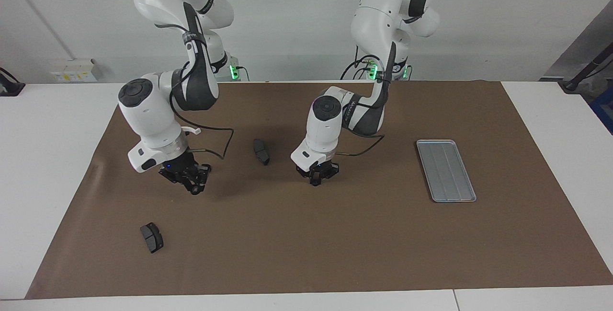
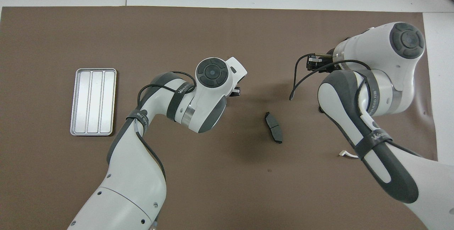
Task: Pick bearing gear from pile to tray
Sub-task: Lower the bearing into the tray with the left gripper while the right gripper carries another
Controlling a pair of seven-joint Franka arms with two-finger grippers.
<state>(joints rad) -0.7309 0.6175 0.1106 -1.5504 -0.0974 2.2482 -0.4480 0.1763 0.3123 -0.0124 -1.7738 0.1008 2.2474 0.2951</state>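
Over the middle of the brown mat (image 1: 306, 234), my left gripper (image 1: 318, 175) hung low, finger state indeterminable, while my right gripper (image 1: 191, 181) moved; no gear was visible, only two brake pads (image 1: 261, 151), and the tray (image 1: 445, 170) sat empty toward my left arm's end.

Both views are bright and evenly lit, with diffuse light from above. Shadows are soft: a faint dark patch lies on the brown mat (image 1: 335, 234) under each arm, clearest in the overhead view near the brake pad (image 2: 273, 132). The tray (image 1: 446, 170) catches the light, giving a pale sheen along its ribs without harsh glare; in the overhead view it looks nearly white. The white arm shells show mild highlights. Green lamps glow at the arm bases in the facing view. Focus is sharp across both views, and the mat's edges bow only slightly near the borders.
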